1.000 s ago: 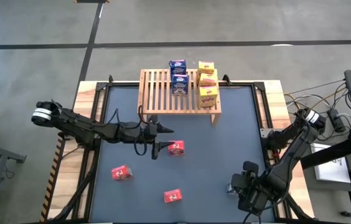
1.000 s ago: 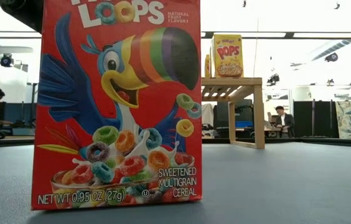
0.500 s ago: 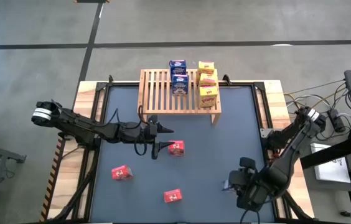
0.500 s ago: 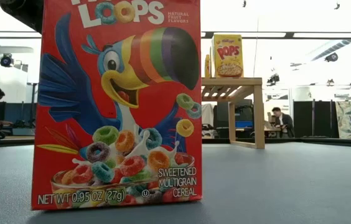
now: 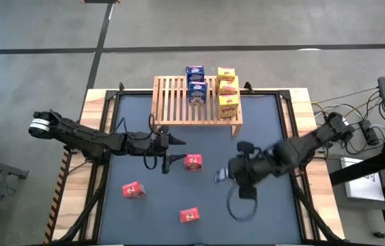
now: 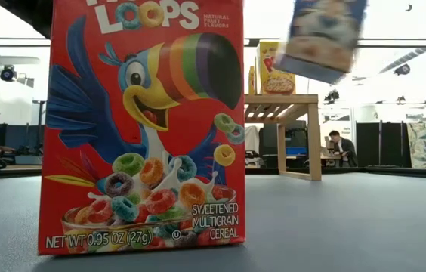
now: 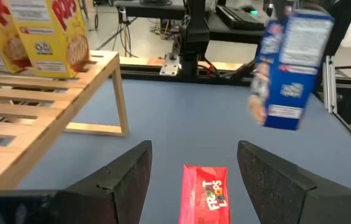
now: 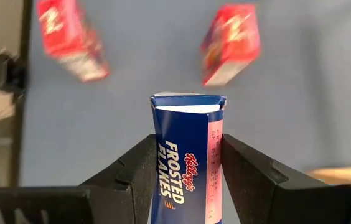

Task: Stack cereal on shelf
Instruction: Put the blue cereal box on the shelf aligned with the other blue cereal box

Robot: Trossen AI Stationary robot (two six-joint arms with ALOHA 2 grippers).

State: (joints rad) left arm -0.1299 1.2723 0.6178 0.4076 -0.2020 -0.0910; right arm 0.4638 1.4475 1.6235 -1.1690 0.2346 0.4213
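Cardboard shows glossy and printed on every small rectangular box in play, and 3 red ones remain down on the dark grey table mat (image 5: 261,123): the nearest red box (image 5: 189,216) at the front edge, another red box (image 5: 132,190) to its left, and a third red box (image 5: 193,162) standing upright just ahead of the left gripper (image 5: 172,150), whose fingers stand apart around nothing. Over the middle of the mat, the right gripper (image 5: 221,175) is clamped on a blue Frosted Flakes box (image 8: 187,158), carrying it clear of the surface, so this one is in transit. Farther back stands the light natural-wood slatted rack (image 5: 172,102), thin parallel slats on short legs, already bearing 2 blue boxes (image 5: 196,85) in a neat row at its middle and 3 yellow boxes (image 5: 227,92) in another at its right side. By my count 5 are shelved, 1 is carried, and 3 red ones are left.
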